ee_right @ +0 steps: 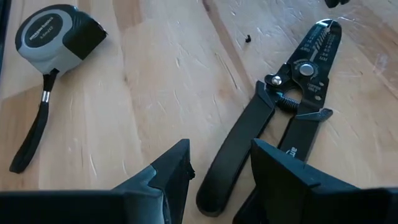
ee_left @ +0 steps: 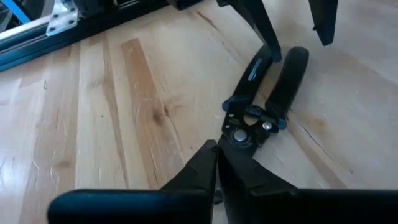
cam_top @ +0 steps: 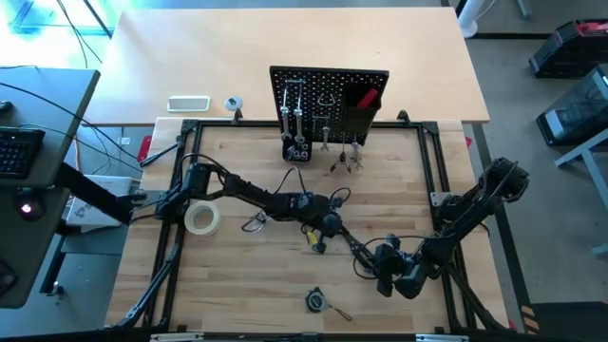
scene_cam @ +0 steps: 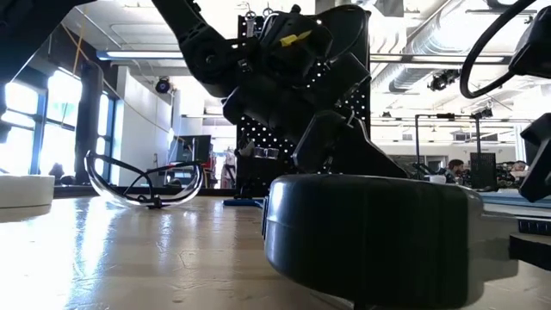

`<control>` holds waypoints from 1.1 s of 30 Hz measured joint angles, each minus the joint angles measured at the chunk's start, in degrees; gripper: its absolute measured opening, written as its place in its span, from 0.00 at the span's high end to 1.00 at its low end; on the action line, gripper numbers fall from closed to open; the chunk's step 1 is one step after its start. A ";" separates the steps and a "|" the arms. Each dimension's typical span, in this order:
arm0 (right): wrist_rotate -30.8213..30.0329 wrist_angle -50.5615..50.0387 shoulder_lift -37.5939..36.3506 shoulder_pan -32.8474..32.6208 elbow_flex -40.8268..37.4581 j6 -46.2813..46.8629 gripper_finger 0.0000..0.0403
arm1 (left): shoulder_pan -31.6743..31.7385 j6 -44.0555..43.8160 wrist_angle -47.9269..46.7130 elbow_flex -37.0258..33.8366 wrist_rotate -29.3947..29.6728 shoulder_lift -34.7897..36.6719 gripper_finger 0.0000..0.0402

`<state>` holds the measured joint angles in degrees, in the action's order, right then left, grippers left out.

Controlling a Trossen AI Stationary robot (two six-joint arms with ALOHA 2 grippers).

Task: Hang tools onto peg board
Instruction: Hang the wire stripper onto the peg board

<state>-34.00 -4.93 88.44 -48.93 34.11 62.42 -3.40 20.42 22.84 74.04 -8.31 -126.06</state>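
- Fingers of my left gripper (ee_left: pixel 217 163) are shut above the head of the black-handled steel pliers (ee_left: pixel 264 99), lying centre frame on the wooden table (cam_top: pixel 256 285).
- Right gripper (ee_right: pixel 221 165) is hovering released over their handles.

Landmark: the peg board (cam_top: pixel 329 103), upright at the far edge of the wooden table (cam_top: pixel 247 285).

- Directly in front of the board's foot: bare wood, passable.
- Further toward the near edge, in line with the board: the left gripper (cam_top: pixel 328 224), shut above the black-handled pliers (ee_left: pixel 264 102), blocks the centre.
- Near-right of the board: the right gripper (cam_top: pixel 389 271) occupies the approach, fingers apart.
- Near-left of the board: pale tape roll (cam_top: pixel 202 218) and clear glasses (scene_cam: pixel 145 182).
- Near edge, in line with the board: tape measure (ee_right: pixel 59 31), with bare wood around it.
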 joint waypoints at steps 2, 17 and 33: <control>-0.06 0.02 0.00 0.00 0.00 0.21 0.60 | 0.00 -0.58 0.36 0.00 0.03 0.00 0.98; -1.53 0.11 -0.02 0.00 0.00 0.32 0.60 | 1.71 -5.96 1.64 0.00 -3.24 -3.67 0.99; 0.35 -1.22 -0.04 0.00 -0.02 5.65 0.58 | 2.27 -6.38 -0.10 0.17 -3.84 -4.52 1.00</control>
<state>-33.65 -6.15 88.40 -48.93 34.09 68.07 -1.13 14.04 22.74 74.22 -12.14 -130.58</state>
